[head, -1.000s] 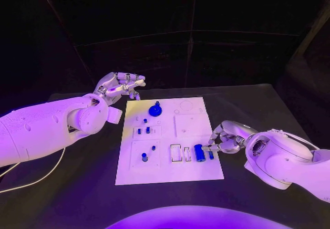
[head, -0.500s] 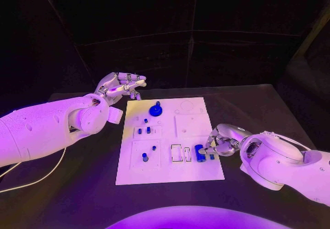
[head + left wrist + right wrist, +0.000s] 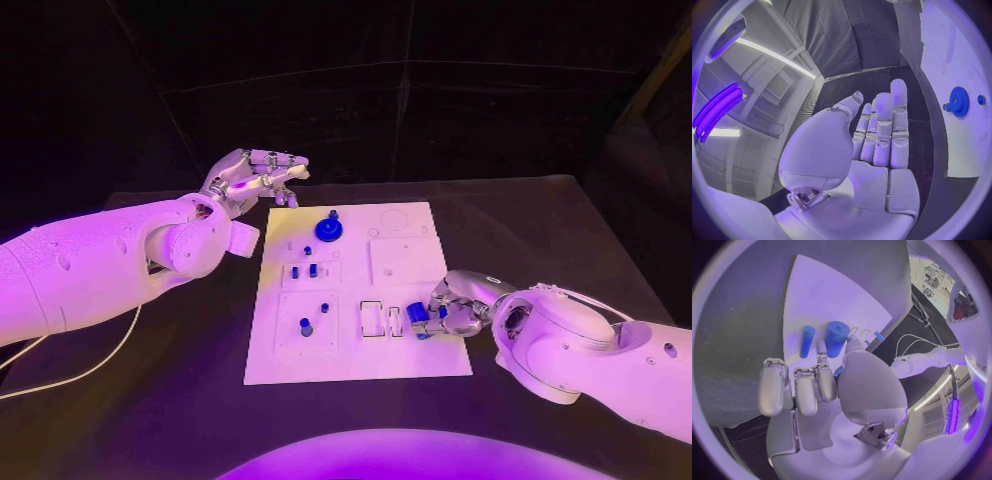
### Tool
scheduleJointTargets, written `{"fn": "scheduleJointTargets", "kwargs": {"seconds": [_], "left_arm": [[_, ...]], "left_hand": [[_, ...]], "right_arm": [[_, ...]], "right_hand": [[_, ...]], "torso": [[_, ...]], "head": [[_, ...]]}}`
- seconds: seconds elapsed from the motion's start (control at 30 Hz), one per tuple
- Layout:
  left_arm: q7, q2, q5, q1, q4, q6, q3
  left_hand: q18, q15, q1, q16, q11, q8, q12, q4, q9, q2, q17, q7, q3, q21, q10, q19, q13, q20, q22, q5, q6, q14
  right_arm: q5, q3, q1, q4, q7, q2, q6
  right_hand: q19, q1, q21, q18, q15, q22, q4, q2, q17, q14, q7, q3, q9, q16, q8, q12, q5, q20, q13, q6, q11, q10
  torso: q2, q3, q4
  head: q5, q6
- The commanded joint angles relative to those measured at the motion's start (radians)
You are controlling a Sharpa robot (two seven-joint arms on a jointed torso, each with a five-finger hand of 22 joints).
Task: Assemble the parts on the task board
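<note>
The white task board lies mid-table. A blue gear stands near its far edge and also shows in the left wrist view as the gear. Small blue pegs stand below the gear, with another blue piece nearer me. A thick blue cylinder lies at the board's near right. My right hand is at it: thumb and one finger flank the end of the cylinder, which rests on the board, with a thin blue rod beside it. My left hand hovers off the board's far left corner, holding nothing.
Two small rectangular slots lie just left of the cylinder. A white cable trails over the black table at the left. Dark table surface surrounds the board on all sides.
My right hand has slid left onto the board's right edge, closing round the thick cylinder and covering the thin rod in the head view. The left hand has stayed put.
</note>
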Motion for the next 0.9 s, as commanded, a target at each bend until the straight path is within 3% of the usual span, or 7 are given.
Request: {"fn": "scheduleJointTargets", "kwargs": {"seconds": [0.03, 0.2, 0.33, 0.53, 0.67, 0.73, 0.9], "left_arm": [[0.005, -0.002, 0.003, 0.001, 0.002, 0.011, 0.001], [0.005, -0.004, 0.003, 0.001, 0.003, 0.011, 0.001], [0.005, -0.005, 0.003, 0.002, 0.004, 0.011, 0.001], [0.005, -0.008, 0.003, 0.002, 0.005, 0.011, 0.001], [0.005, -0.008, 0.003, 0.002, 0.006, 0.012, 0.001], [0.005, -0.01, 0.003, 0.002, 0.007, 0.012, 0.001], [0.005, -0.011, 0.003, 0.002, 0.007, 0.012, 0.001]], "left_hand": [[0.013, -0.001, 0.01, 0.003, -0.002, 0.005, 0.005, -0.003, -0.002, -0.001, -0.001, 0.002, 0.0, -0.004, -0.006, 0.006, 0.001, -0.004, -0.002, -0.002, -0.005, -0.008], [0.013, -0.001, 0.01, 0.003, -0.002, 0.005, 0.005, -0.003, -0.002, -0.001, -0.001, 0.002, 0.0, -0.004, -0.006, 0.006, 0.001, -0.004, -0.002, -0.002, -0.005, -0.008], [0.013, -0.001, 0.01, 0.003, -0.002, 0.005, 0.005, -0.003, -0.002, -0.001, -0.001, 0.002, 0.0, -0.004, -0.006, 0.006, 0.001, -0.004, -0.002, -0.002, -0.005, -0.008], [0.013, -0.001, 0.01, 0.003, -0.002, 0.005, 0.005, -0.003, -0.002, -0.001, -0.001, 0.002, 0.0, -0.004, -0.006, 0.006, 0.001, -0.004, -0.002, -0.002, -0.005, -0.008], [0.013, -0.001, 0.01, 0.003, -0.002, 0.006, 0.005, -0.004, -0.002, -0.001, -0.001, 0.002, 0.0, -0.004, -0.007, 0.006, 0.001, -0.004, -0.002, -0.002, -0.006, -0.008], [0.013, -0.001, 0.011, 0.004, -0.002, 0.006, 0.005, -0.004, -0.002, -0.001, -0.001, 0.002, 0.0, -0.004, -0.007, 0.006, 0.001, -0.004, -0.002, -0.002, -0.006, -0.008], [0.013, -0.001, 0.011, 0.004, -0.002, 0.006, 0.005, -0.004, -0.002, -0.001, -0.001, 0.002, 0.0, -0.004, -0.007, 0.006, 0.001, -0.004, -0.002, -0.002, -0.006, -0.008]], "right_arm": [[-0.013, -0.002, -0.005, -0.01, -0.003, 0.009, 0.023], [-0.019, -0.002, -0.007, -0.027, -0.006, 0.021, 0.019], [-0.024, -0.002, -0.008, -0.036, -0.008, 0.025, 0.012], [-0.026, -0.002, -0.009, -0.038, -0.012, 0.027, -0.001], [-0.009, -0.002, -0.009, -0.025, -0.013, 0.022, -0.068], [0.012, -0.002, -0.01, -0.011, -0.006, 0.014, -0.134], [0.063, -0.002, -0.01, 0.016, 0.015, 0.0, -0.245]], "right_hand": [[0.005, -0.005, 0.007, -0.019, -0.01, 0.002, -0.002, 0.004, 0.163, 0.084, -0.001, -0.003, 0.003, 0.003, 0.008, -0.001, 0.005, 0.0, 0.068, 0.002, -0.001, 0.007], [0.004, 0.016, 0.007, -0.019, -0.011, 0.002, -0.006, 0.021, 0.165, 0.084, -0.002, 0.002, 0.017, 0.004, 0.018, -0.001, 0.021, -0.001, 0.073, -0.004, -0.002, 0.007], [0.004, 0.043, 0.007, -0.019, -0.012, 0.004, -0.01, 0.042, 0.166, 0.084, -0.004, 0.003, 0.036, 0.004, 0.032, -0.001, 0.089, -0.003, 0.079, -0.01, -0.003, 0.009], [0.004, 0.077, 0.008, -0.019, -0.014, 0.005, -0.018, 0.056, 0.167, 0.084, -0.005, 0.002, 0.057, 0.004, 0.045, -0.002, 0.172, -0.004, 0.086, -0.013, -0.005, 0.011], [0.006, 0.089, 0.009, -0.02, -0.016, 0.009, -0.017, 0.059, 0.17, 0.085, -0.009, -0.001, 0.069, 0.005, 0.053, 0.003, 0.241, -0.006, 0.095, -0.01, -0.009, 0.016], [0.007, 0.092, 0.011, -0.02, -0.018, 0.013, -0.013, 0.059, 0.173, 0.086, -0.012, -0.003, 0.074, 0.006, 0.056, 0.003, 0.278, -0.008, 0.098, -0.005, -0.011, 0.018], [0.01, 0.096, 0.014, -0.021, -0.021, 0.018, -0.011, 0.061, 0.175, 0.086, -0.016, -0.004, 0.081, 0.007, 0.06, 0.003, 0.301, -0.011, 0.099, 0.0, -0.015, 0.019]], "torso": [[0.0, -0.0002, -0.0015], [0.0, -0.0005, 0.001], [-0.001, -0.0002, 0.001], [-0.001, -0.0004, -0.001], [-0.001, -0.0003, -0.001], [0.0, 0.0008, -0.0011], [-0.002, -0.0006, -0.0004]], "head": [[0.001, -0.001], [0.0, -0.001], [0.001, -0.001], [0.003, -0.001], [0.003, -0.001], [0.005, -0.001], [0.004, -0.001]]}}
